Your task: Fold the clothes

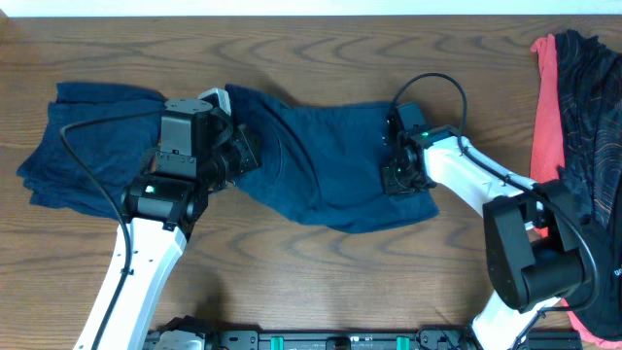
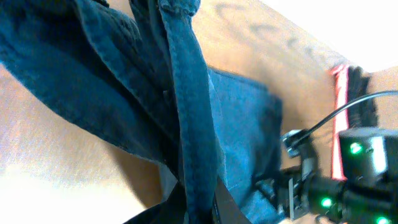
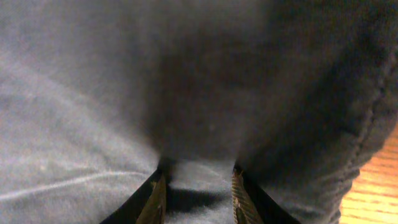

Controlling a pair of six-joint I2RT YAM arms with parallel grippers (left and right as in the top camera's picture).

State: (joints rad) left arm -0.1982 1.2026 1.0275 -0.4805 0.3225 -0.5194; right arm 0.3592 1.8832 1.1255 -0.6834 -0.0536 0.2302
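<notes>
Left claw (image 1: 243,154) is clamped on a bunch of the dark navy-blue fabric shorts (image 1: 326,160) at their left end, and the right claw (image 1: 397,177) presses on the same garment near its right edge, its fingers parted over the cloth. The shorts lie spread across the middle of the brown wooden desk (image 1: 321,282), a separate folded blue cloth lies at the far left; a coral-red fabric garment (image 1: 547,107) and a blackish speckled fabric garment (image 1: 591,87) wait at the desk's right edge. I judge the step in hand to be an early fold of the shorts, with only the left grip taken and the cloth not yet laid over. The next move calls for the left claw to let go of the fabric and grip again, while the right claw stays low. Overhead shows the whole layout but hides both claws' tips under the wrists; the left wrist view shows cloth raised off the desk and hanging in folds from its claw, and the right wrist view alone shows the cloth lying under the parted fingers.
</notes>
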